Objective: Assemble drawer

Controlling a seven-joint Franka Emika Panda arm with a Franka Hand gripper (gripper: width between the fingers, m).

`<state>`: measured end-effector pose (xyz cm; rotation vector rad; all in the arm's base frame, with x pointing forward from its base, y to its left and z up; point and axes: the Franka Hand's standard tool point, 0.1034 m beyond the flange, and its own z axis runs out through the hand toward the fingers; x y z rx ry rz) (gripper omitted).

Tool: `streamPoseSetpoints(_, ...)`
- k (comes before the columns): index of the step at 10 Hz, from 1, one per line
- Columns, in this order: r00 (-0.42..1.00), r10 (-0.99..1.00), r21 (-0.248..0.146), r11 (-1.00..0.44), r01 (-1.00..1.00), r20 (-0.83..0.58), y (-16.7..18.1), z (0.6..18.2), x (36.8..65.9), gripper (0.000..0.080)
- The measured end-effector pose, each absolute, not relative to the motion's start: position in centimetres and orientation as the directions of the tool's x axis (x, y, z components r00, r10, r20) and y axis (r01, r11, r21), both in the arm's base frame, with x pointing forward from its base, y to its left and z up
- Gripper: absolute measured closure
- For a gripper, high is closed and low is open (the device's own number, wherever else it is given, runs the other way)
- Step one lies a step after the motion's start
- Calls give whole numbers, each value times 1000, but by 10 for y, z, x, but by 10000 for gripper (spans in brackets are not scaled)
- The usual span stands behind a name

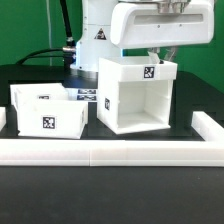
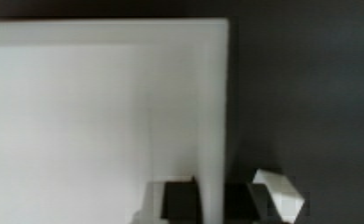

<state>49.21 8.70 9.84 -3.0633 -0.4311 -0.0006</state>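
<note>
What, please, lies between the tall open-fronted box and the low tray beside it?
In the exterior view, only a narrow gap of dark table separates the tall box from the tray. The marker board shows behind that gap.

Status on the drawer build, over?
Gripper at the box top edge, fingers straddling a wall, grip unclear. Box upright, empty. Tray on the exterior view's left, not inserted. Nothing blocking.
</note>
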Motion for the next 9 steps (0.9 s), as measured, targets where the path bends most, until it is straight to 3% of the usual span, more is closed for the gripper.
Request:
streamPoseSetpoints(6,994,87,-79,-993,92,65,99,99,564,762)
streamPoseSetpoints(9,995,78,-82,-993,84,69,99,101,565,762)
